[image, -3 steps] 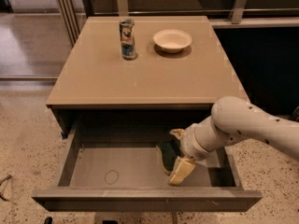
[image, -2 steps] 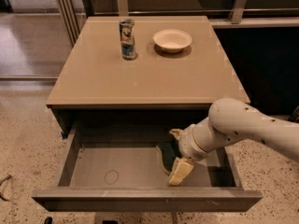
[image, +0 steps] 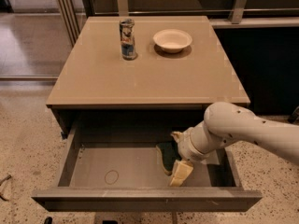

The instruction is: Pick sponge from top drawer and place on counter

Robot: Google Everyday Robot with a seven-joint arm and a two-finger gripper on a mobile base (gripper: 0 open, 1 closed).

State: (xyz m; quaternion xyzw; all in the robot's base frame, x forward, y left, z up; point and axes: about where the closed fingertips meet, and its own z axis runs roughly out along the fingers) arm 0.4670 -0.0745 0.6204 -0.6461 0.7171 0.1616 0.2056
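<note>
The top drawer (image: 93,164) is pulled out below the counter (image: 145,73). The sponge (image: 165,156), dark green face showing, lies in the drawer right of its middle. My gripper (image: 178,155) reaches down into the drawer from the right. Its pale yellow fingers (image: 181,172) stand apart, one behind the sponge and one in front of it, close against the sponge's right side. I cannot see whether they press on it. The white arm (image: 243,132) hides the drawer's right part.
A can (image: 127,39) and a shallow cream bowl (image: 172,40) stand at the back of the counter. A faint ring mark (image: 111,177) is on the drawer bottom at the left. Speckled floor lies on both sides and a dark cabinet stands at the right.
The arm has shifted slightly to the left. The gripper and the sponge stay in the same place in the drawer.
</note>
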